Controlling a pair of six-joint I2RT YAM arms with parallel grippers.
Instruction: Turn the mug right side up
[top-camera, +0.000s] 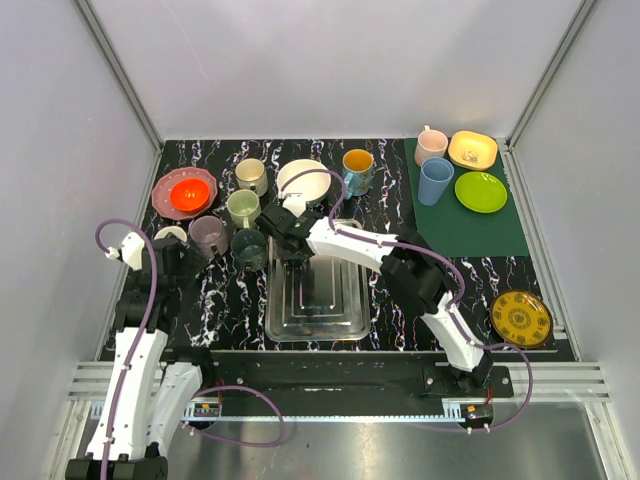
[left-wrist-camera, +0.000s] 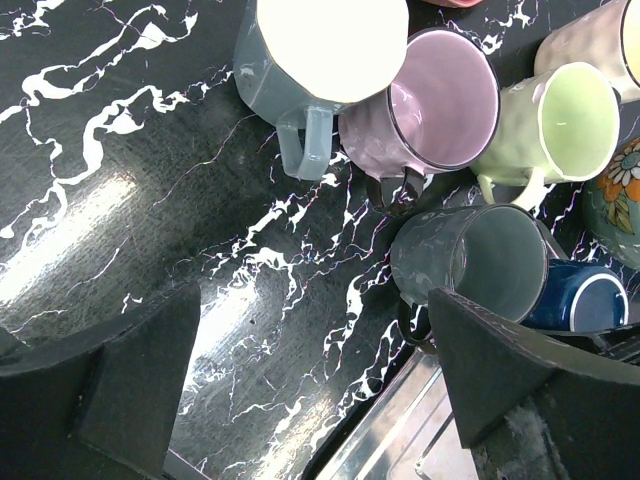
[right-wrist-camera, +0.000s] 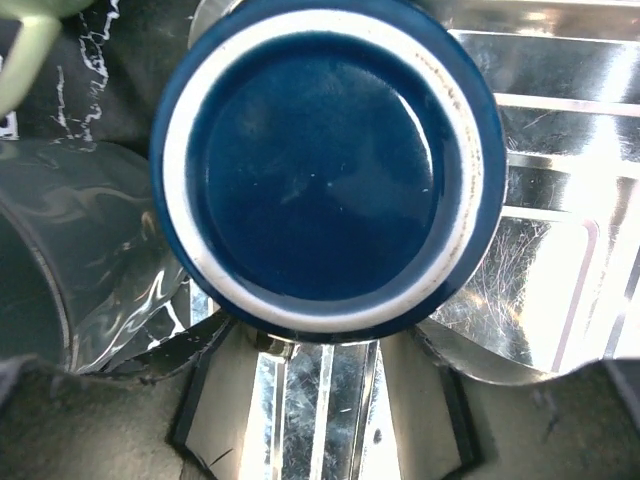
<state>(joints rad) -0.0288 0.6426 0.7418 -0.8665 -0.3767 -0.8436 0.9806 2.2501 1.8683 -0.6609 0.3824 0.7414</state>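
- Fingers of the right gripper (right-wrist-camera: 320, 425) are partly open, one dark pad on each side of the bottom middle of its wrist view. From where I stand, neither one looks pressed against anything.
- Just ahead of those fingers is the dark blue mug (right-wrist-camera: 320, 160), upside down, with its flat base and pale unglazed ring facing the camera. It fills most of that view.
- That mug is at the far left corner of the metal tray (right-wrist-camera: 570, 200). I can't tell whether it rests on the tray or hangs a little above it.
- From overhead, the right arm stretches across the tray (top-camera: 315, 305) toward the cluster of cups, and its gripper (top-camera: 286, 238) covers the blue mug almost completely.
- Over on the left, the left gripper (left-wrist-camera: 320, 400) is wide open, with black marble table (left-wrist-camera: 150, 180) and a corner of the metal tray showing between its fingers. It hovers near the left edge of the table (top-camera: 185, 262).
- Its wrist camera catches the blue mug (left-wrist-camera: 580, 297) base up, tucked just beside a grey-green mug (left-wrist-camera: 470, 255) whose mouth opens toward the lens.
- The same grey-green mug shows at the left edge of the right wrist view (right-wrist-camera: 60, 270), close by the blue one.
- Behind these stand a mauve mug (left-wrist-camera: 440, 105), a pale green mug (left-wrist-camera: 560, 125) and a grey mug with a cream top (left-wrist-camera: 300, 50), bunched closely together.
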